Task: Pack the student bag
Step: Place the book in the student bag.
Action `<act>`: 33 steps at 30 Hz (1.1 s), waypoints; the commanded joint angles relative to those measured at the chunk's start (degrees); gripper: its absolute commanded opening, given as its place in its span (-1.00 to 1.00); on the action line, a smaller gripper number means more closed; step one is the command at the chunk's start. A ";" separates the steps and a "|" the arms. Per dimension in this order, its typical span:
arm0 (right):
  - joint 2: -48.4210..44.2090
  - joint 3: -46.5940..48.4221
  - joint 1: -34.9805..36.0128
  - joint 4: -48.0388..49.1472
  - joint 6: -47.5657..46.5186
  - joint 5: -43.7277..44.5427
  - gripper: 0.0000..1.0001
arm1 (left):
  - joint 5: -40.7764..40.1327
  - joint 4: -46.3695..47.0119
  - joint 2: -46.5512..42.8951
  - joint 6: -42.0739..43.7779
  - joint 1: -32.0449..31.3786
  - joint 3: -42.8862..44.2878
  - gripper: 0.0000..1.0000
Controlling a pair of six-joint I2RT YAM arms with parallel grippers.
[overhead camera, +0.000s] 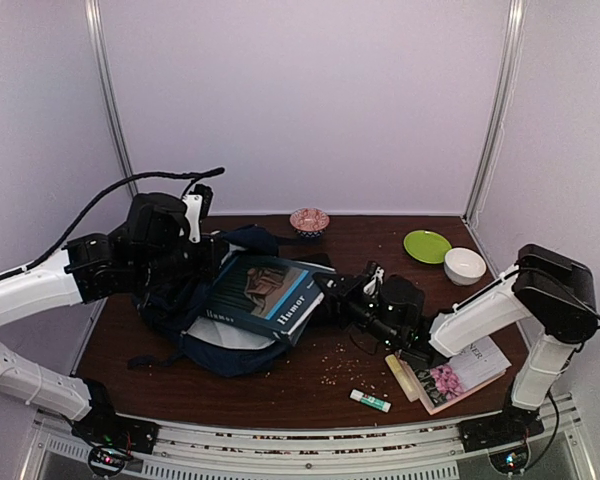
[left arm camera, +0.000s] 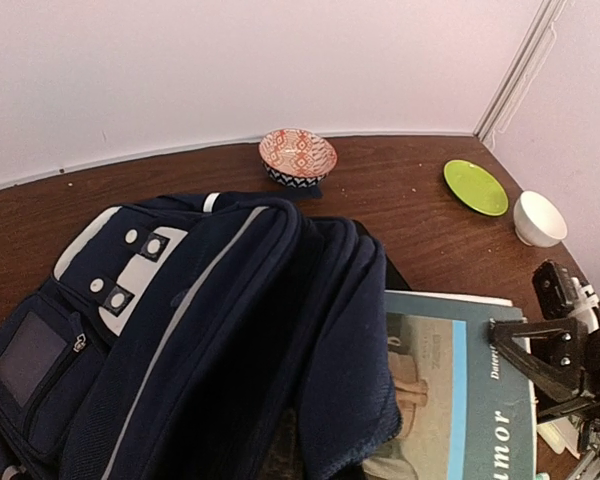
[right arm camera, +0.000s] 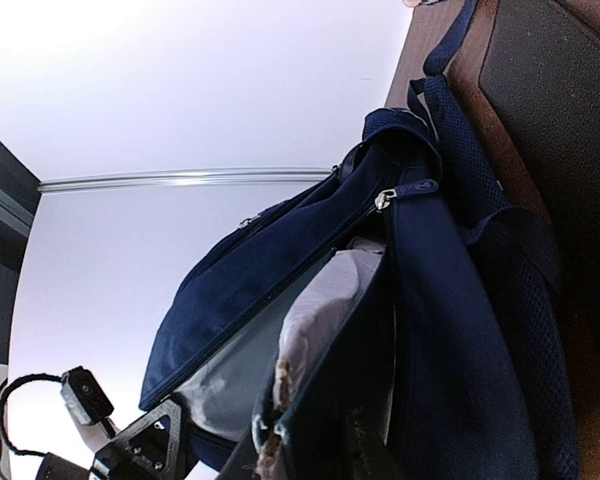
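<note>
The student bag (overhead camera: 225, 357) lies on its side at the table's left, its mouth facing right; it fills the left wrist view (left arm camera: 210, 300) and the right wrist view (right arm camera: 460, 330). My left gripper (overhead camera: 202, 252) is shut on the bag's upper flap and holds the mouth up; its fingers are hidden under fabric in its own view. A teal book titled "Humor" (overhead camera: 265, 295) (left arm camera: 470, 400) sticks halfway into the mouth, tilted. My right gripper (overhead camera: 338, 288) (left arm camera: 540, 355) is shut on the book's right edge. The book's pale page edge (right arm camera: 320, 310) reaches into the grey lining.
At the back stand a red patterned bowl (overhead camera: 309, 220) (left arm camera: 297, 155), a green plate (overhead camera: 427, 245) (left arm camera: 475, 187) and a white bowl (overhead camera: 465, 265) (left arm camera: 538, 217). A second book with pink flowers (overhead camera: 460, 372) and a glue stick (overhead camera: 370, 401) lie front right among crumbs.
</note>
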 commanded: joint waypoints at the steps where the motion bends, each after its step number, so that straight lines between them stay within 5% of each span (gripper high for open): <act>1: 3.35 6.28 0.73 6.79 2.44 3.20 -0.61 | 1.78 5.83 -2.51 0.17 -1.25 4.25 -1.00; 12: 10.87 16.24 0.72 2.97 4.57 -0.25 -0.62 | 13.31 1.00 -2.70 -0.06 -1.56 9.37 -1.00; 33: 22.38 43.67 1.47 -30.51 0.26 -13.97 -0.64 | 21.10 10.60 1.35 -2.05 -2.57 10.03 -1.00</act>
